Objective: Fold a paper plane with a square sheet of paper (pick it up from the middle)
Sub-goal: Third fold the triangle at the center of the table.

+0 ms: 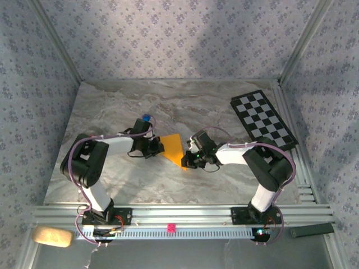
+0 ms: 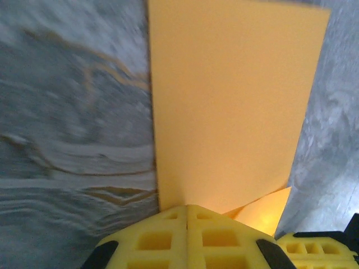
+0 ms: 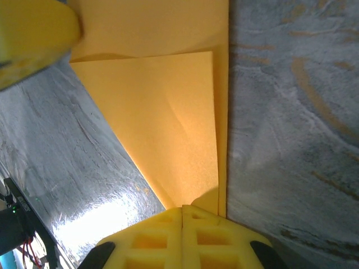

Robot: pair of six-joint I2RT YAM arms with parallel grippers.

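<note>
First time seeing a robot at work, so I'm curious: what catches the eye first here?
A bright orange-yellow folded sheet of paper at the middle of the grey marbled table, with the left arm and right arm meeting it from either side, jaws closed at its edges. At the far right lies a black-and-white checkered board.

Looks like a robotics lab test cell: boxed in by floral-patterned wall panels (image 1: pixel 168 39), marble-print tabletop (image 1: pixel 140 185), aluminium rail (image 1: pixel 185 216) along the near edge, checkered board (image 1: pixel 262 119) far right.
</note>
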